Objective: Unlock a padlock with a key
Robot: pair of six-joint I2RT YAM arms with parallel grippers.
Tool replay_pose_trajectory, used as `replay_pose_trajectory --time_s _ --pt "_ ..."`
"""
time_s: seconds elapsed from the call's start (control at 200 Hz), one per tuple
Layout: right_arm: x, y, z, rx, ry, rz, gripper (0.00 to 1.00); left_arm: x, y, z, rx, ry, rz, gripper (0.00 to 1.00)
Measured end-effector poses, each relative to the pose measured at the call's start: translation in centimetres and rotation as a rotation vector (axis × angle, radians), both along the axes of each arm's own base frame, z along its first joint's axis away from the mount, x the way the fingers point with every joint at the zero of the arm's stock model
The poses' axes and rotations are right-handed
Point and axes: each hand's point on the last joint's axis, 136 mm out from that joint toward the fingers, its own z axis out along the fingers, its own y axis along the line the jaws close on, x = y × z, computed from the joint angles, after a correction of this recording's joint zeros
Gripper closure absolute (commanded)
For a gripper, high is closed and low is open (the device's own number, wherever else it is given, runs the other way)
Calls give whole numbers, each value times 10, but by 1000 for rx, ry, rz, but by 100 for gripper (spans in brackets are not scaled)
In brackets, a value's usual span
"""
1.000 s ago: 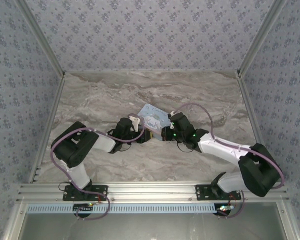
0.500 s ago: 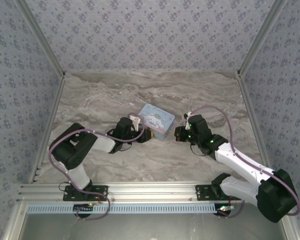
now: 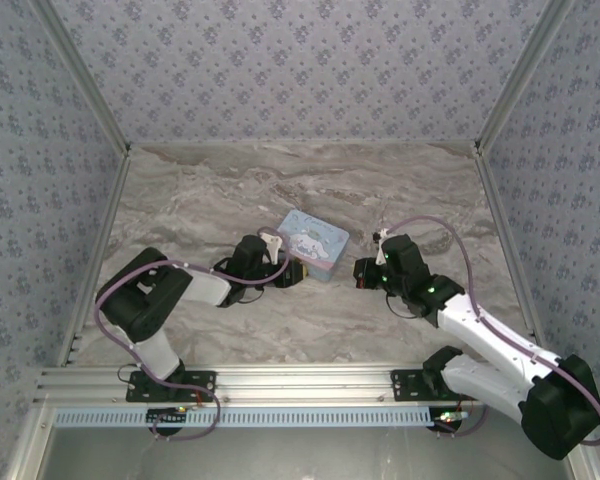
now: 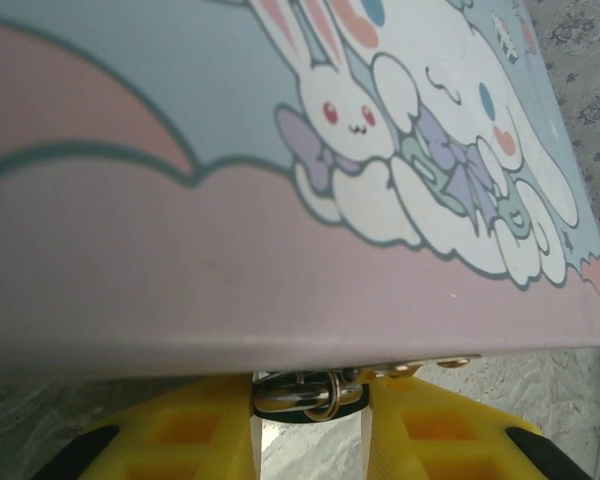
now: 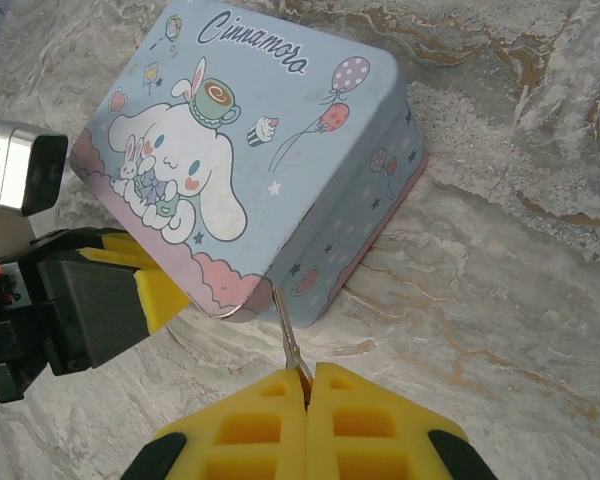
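The right jaws [image 5: 308, 385] are pressed fully together on the key [image 5: 286, 335]. Only its thin metal blade is seen, poking out from between the yellow pads toward the near corner of the tin [image 5: 230, 130]. The key is judged stiff but slim and light. Pinched flat like this, it could swivel in the soft pads if it is pushed off-line, so a straight, gentle entry is called for.

The left jaws [image 3: 292, 273] are set narrowly apart, and a small metal thing is clamped between them. It is taken to be the padlock [image 4: 302, 403], with a dark teal edge and a bright ring showing. Its keyhole cannot be made out.

The padlock is judged hard, smooth and very light, easily twisted or squeezed out of a loose pinch. The best hold is across the flat sides of its body, with shackle and keyway left clear. Turning force from the key will have to be resisted by that grip alone.

Moving outward, the tin's pink edge is seen lying right over the padlock, crowding the approach. In the top view the two jaws face each other across the tin's near corner, a little apart, on the marbled worktop [image 5: 500, 250].
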Motion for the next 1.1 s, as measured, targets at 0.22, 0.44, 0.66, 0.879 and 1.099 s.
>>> replay_pose_trajectory --time_s 0.22,0.44,0.66,0.879,1.099 --pt "-8 11 0 -10 -11 56 100 -3 1 4 2 12 -1 73" --pt "-24 25 -15 -56 -53 176 100 -6 -1 9 -9 54 4 74" --pt "-34 36 -32 -95 -96 292 100 -15 -6 18 -26 84 1 74" --pt "-34 51 -43 -111 -124 401 100 -23 -8 21 -16 107 7 74" --pt "-27 55 -56 -143 -120 456 100 -28 -6 29 -12 122 29 74"
